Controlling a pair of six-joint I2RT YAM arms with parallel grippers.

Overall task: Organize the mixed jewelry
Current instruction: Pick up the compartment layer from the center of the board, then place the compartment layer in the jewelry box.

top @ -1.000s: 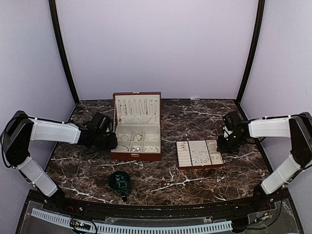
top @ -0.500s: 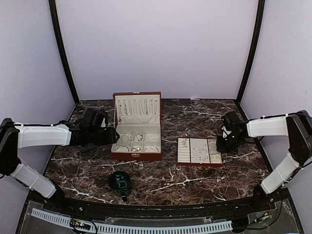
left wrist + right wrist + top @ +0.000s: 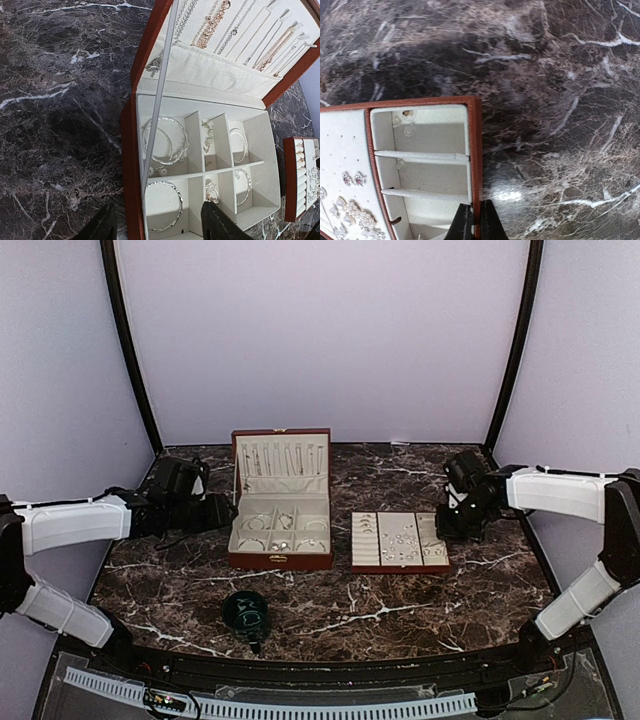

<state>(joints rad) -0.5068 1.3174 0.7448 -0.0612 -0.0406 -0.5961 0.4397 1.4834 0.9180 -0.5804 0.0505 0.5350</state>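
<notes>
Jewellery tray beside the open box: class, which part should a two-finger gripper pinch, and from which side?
Probably best: pinch the jewellery tray by the thin upright wall along its right edge, coming down from the right. That wall is narrow enough for the jaws, and the compartment behind it leaves room for the inner finger. The right gripper is shut on this wall.

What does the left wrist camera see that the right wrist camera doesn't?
Only the left wrist view: the open jewelry box, necklaces hanging in its lid, bangles in its compartments, and the left fingers spread apart at its near edge. Only the right wrist view: the right fingers pinched shut on the tray rim, plus its little end compartments. Both: the dark marble table and the tray, seen only at the edge of the left wrist view.
</notes>
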